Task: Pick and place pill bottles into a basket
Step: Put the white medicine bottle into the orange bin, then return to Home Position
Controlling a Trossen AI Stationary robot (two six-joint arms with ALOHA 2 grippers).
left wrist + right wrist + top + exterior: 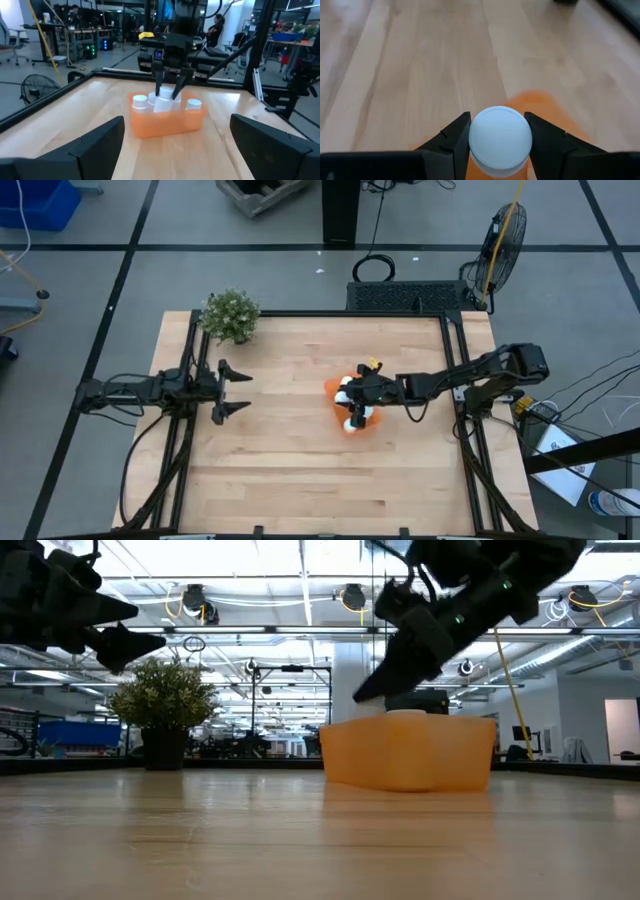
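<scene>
Holding a white pill bottle between its two dark fingers, the right gripper hangs over the orange basket. The fingers are partly closed, one pressing on each side of the bottle, with the round white cap facing the wrist camera. The bottle sits just above the basket, and its lower end looks to be down among the other bottles.

The basket rests on the wooden table, a little right of the middle. More white pill bottles stand inside it, on each side of the held bottle. From the low view the basket is a wide orange box with a white cap just showing over its top edge.

The left gripper waits at the left side of the table with its fingers spread wide open and nothing in them. It is well apart from the basket.

A green potted plant stands at the far left corner of the table.
</scene>
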